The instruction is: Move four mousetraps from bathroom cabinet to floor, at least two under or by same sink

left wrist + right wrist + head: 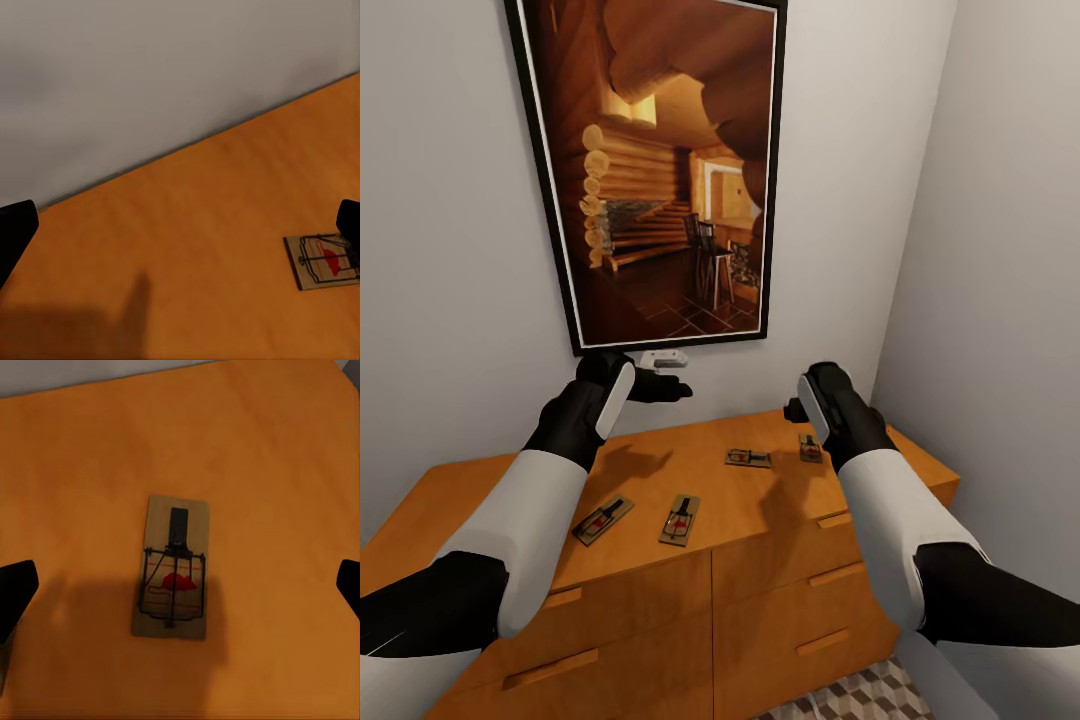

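Note:
Four mousetraps lie on top of the orange-brown cabinet (780,500): two near its front edge (603,520) (680,519) and two further back on the right (748,458) (810,447). My left gripper (665,378) hovers open above the back of the cabinet top, close to the wall. In the left wrist view a mousetrap (322,260) lies beside one of its fingertips (349,221). My right gripper (805,408) is open above the rightmost trap. In the right wrist view that mousetrap (172,577) lies flat between the wide-apart fingertips (15,596).
A large framed picture of a log cabin interior (660,170) hangs on the grey wall behind the cabinet. A side wall (1010,250) closes in on the right. Flat drawer fronts (790,600) face me, and a patch of cube-pattern floor (860,695) shows below.

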{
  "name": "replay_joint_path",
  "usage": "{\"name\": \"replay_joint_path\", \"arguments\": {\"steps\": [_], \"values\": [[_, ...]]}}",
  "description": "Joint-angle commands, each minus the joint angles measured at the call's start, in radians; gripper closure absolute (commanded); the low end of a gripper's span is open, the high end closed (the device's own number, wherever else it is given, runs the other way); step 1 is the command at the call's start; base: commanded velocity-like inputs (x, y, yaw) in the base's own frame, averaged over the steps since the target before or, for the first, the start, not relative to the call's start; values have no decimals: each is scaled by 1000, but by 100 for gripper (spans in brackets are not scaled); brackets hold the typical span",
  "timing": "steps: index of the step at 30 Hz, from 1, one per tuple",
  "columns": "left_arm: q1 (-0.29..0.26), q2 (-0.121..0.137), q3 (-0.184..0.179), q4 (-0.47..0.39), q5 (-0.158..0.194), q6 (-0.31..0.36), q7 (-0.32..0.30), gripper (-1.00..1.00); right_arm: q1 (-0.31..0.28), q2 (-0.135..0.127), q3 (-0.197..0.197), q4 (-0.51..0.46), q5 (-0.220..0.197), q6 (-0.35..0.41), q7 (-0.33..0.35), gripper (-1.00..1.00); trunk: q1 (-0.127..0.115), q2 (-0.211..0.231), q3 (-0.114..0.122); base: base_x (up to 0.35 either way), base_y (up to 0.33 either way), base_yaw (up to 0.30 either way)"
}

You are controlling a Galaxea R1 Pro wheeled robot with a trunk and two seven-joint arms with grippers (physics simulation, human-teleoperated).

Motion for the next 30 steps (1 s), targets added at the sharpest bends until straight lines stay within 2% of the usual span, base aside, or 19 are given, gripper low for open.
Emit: {"name": "replay_joint_path", "arguments": {"steps": [1, 16, 30], "values": [[-1, 0, 0, 1, 1, 4, -1, -100, -1, 1, -4, 4, 1, 3, -2, -100, 0, -1, -1, 0, 0, 0], [-1, 0, 0, 20, 2, 2, -1, -100, -2, 1, -4, 25, 0, 3, -2, -100, 0, -1, -1, 119, 0, 0], [-1, -11, 0, 34, 2, 3, -1, -100, -2, 1, -13, 26, 0, 3, -2, -100, 0, -1, -1, 22, 0, 0]]}}
